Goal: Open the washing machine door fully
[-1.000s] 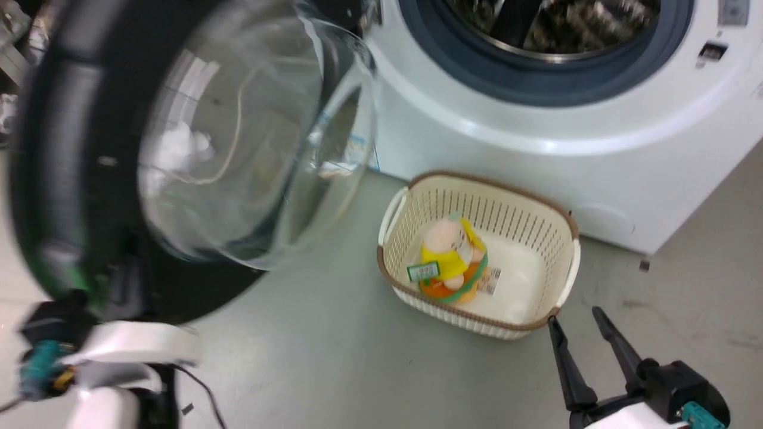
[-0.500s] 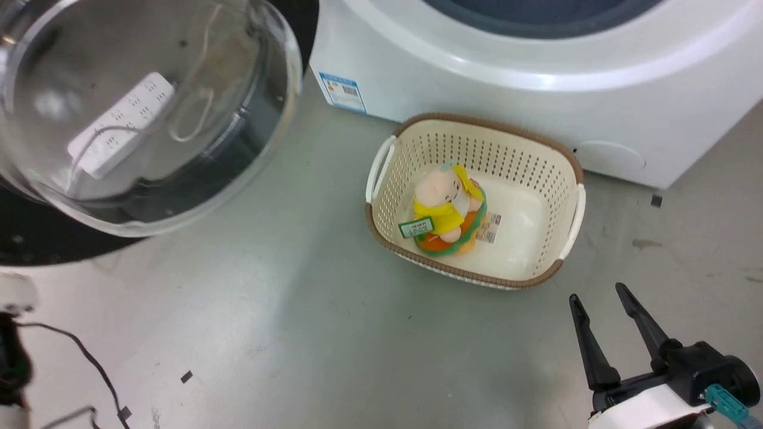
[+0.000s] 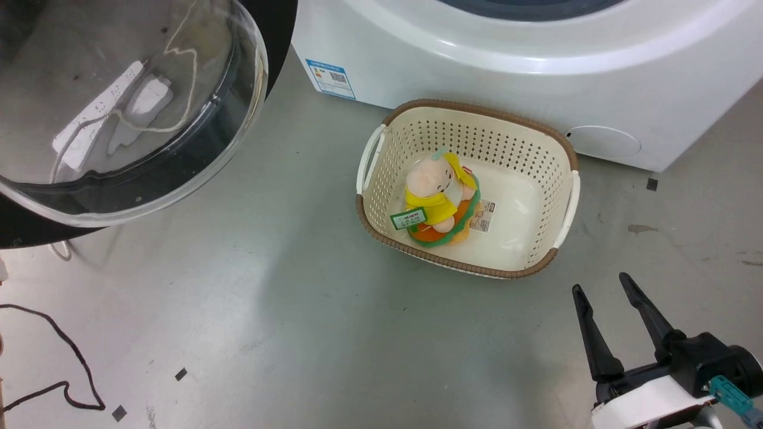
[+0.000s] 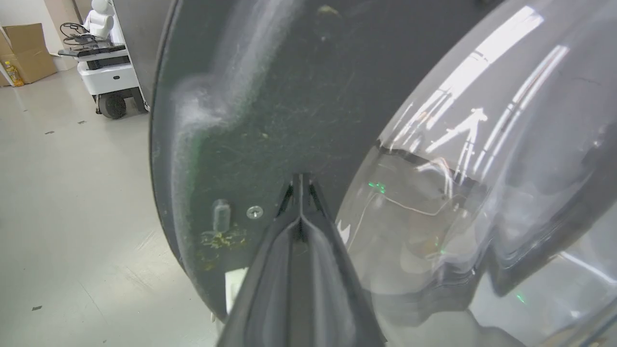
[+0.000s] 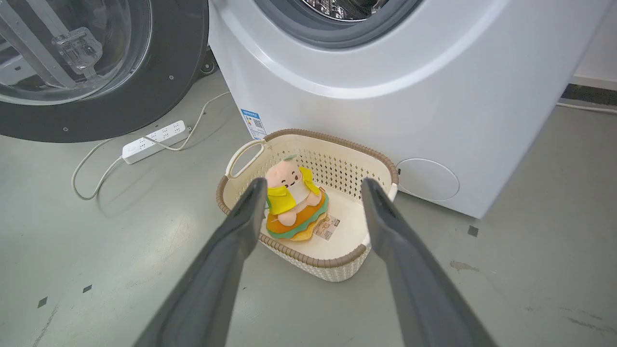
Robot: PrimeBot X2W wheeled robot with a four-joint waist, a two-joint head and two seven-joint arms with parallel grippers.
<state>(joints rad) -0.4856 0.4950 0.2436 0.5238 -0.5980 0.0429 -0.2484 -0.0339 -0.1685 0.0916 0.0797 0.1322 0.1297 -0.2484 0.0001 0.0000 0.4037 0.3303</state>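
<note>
Door (image 3: 131, 113) swung wider, rim cut off; left fingers (image 4: 277, 270) closed, right fingers (image 3: 593, 339) apart.

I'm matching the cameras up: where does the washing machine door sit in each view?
Head view: door, upper left corner.
Left wrist view: door, centre to right, beyond the shut left gripper.
Right wrist view: door, upper left, beside the washing machine.
Shared landmark: its clear glass bowl.

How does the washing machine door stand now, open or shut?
Open. The washing machine door is swung aside from the washing machine, leaving the drum opening uncovered. Fully open or not: cannot tell.
</note>
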